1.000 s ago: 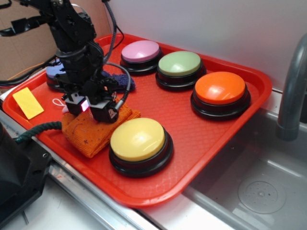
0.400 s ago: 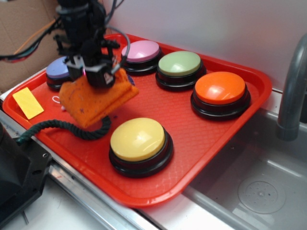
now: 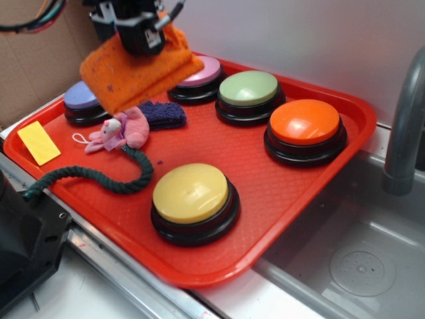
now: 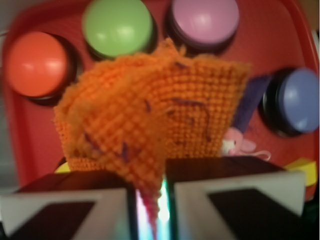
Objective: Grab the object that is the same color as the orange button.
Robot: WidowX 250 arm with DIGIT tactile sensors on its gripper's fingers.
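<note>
My gripper is shut on the orange fuzzy cloth and holds it high above the back left of the red tray. The cloth hangs folded, with dark specks. In the wrist view the cloth is pinched between the two fingers, with my gripper closed around its lower point. The orange button sits on the tray's right side, well apart from the cloth; it also shows in the wrist view.
On the tray stand a yellow button, green button, pink button and blue-purple button. A pink plush toy, dark blue-purple cloth, green rope and yellow card lie at left. A sink is right.
My gripper has risen from the tray with the orange cloth in it, moving up and back. The pink plush toy and green rope underneath have come into view.
</note>
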